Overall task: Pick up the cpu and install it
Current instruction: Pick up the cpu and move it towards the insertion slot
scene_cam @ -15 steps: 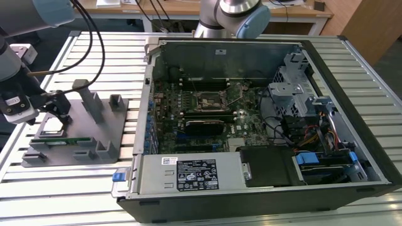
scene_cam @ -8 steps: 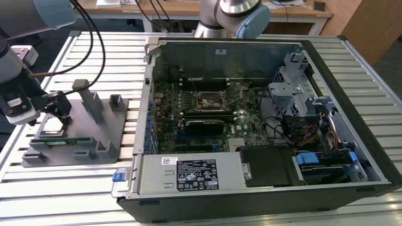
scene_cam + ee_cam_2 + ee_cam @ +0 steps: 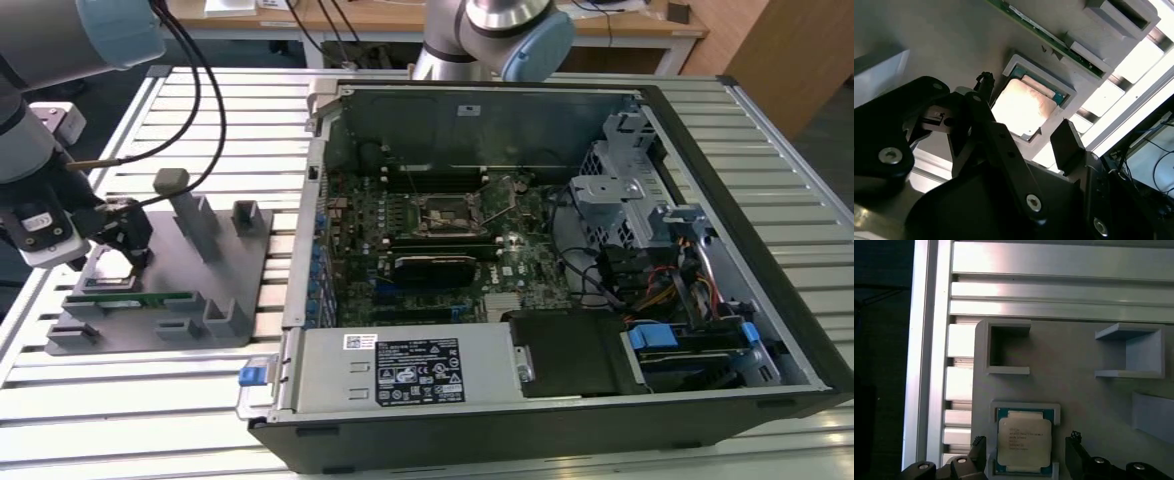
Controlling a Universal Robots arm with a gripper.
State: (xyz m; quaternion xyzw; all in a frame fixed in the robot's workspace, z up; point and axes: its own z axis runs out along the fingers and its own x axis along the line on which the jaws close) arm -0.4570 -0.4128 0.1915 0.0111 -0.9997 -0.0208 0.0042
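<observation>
1. One cpu (image 3: 1023, 441), flat in pale pocket (image 3: 1054, 410) of grey holder plate (image 3: 1079, 390), on slatted surface (image 3: 160, 400) at exterior view's left.
2. Tool (image 3: 1025, 444) spread wide, fingers (image 3: 1074, 447) flanking cpu, apart from it.
3. Open computer case (image 3: 561, 420) at exterior view's right.

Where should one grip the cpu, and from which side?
By its two opposite side edges, from straight above: the cpu lies flat in a pale frame that looks open at those sides. The open pincer straddles it.

A robotics lab: opened computer case (image 3: 561, 250) on slatted aluminium workbench (image 3: 160, 400).
</observation>
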